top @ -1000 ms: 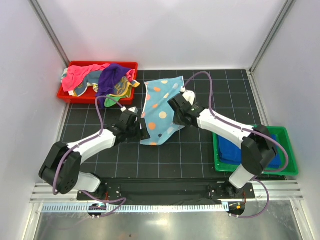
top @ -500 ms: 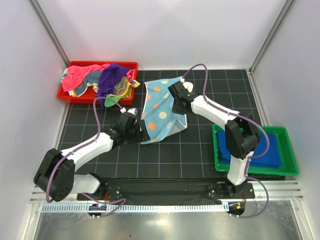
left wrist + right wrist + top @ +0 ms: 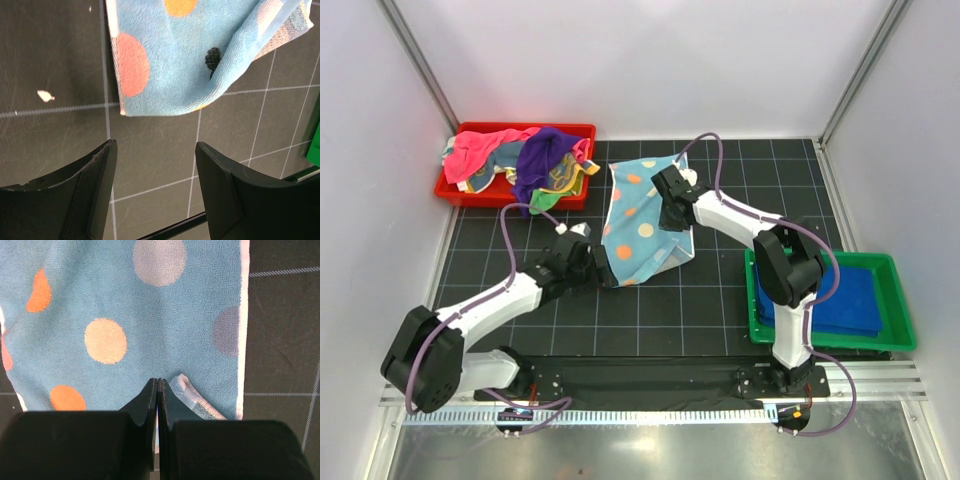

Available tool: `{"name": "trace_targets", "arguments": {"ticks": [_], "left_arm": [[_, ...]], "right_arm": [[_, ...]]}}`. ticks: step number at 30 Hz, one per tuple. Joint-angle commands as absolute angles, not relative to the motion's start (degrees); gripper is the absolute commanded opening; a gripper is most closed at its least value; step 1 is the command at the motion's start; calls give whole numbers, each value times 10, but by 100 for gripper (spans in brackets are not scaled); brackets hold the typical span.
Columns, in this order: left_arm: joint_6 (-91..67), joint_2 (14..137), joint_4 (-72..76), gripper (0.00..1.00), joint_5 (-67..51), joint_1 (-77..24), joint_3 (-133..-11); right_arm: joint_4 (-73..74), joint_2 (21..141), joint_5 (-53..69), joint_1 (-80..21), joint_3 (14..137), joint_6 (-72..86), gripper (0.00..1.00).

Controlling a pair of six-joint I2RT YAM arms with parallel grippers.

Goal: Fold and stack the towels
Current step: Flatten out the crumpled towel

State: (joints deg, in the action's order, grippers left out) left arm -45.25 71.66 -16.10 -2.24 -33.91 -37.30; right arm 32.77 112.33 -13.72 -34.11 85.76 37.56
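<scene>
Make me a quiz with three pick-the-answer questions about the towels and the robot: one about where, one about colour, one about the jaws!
1. The folded royal blue cloth towel lies:
A) in a yellow bucket
B) in the green plastic tray
C) on a wooden shelf

2. The polka-dot cloth towel has a background that is:
A) light blue
B) yellow
C) purple

3. The left jaws are:
A) open and empty
B) shut on a towel
C) shut on a tray

Answers:
1 B, green walls surround it.
2 A, light blue shows between the dots.
3 A, they stand wide apart with nothing between them.
</scene>
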Motion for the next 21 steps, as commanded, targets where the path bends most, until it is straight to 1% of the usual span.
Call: {"name": "trace_targets", "arguments": {"ticks": [1,10,21], "left_arm": [[-474,690,-143,67,-26,-342,-351],[-482,692,-130,67,-45,-343,-348],[-486,732,-108,66,-58,-344,-353]], "right_arm": [[312,1132,-140,-338,884,361,6],[300,1155,-126,-338,881,368,5],[284,1166,-121,-338,867,372,5]]}}
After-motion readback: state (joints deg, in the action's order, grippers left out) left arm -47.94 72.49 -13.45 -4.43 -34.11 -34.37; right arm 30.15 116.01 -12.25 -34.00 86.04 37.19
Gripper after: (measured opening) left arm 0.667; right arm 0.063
